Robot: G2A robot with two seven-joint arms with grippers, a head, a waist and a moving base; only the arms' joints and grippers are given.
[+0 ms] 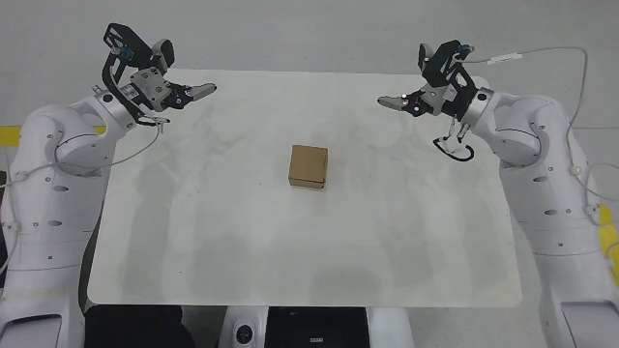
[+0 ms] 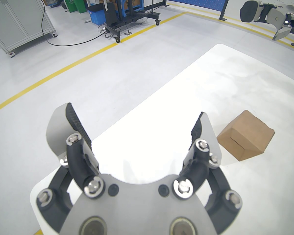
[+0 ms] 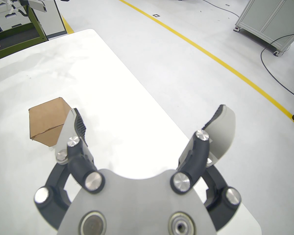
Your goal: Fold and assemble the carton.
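Carton and grippers form a triangle over the white table (image 1: 387,251), the carton nearer the front. At the far left corner the left gripper (image 1: 208,88) hovers, fingers apart, holding nothing. At the table's middle the carton (image 1: 308,166) sits as a small brown box, flaps folded in, well apart from both grippers. At the far right corner the right gripper (image 1: 382,102) hovers, fingers spread, empty.
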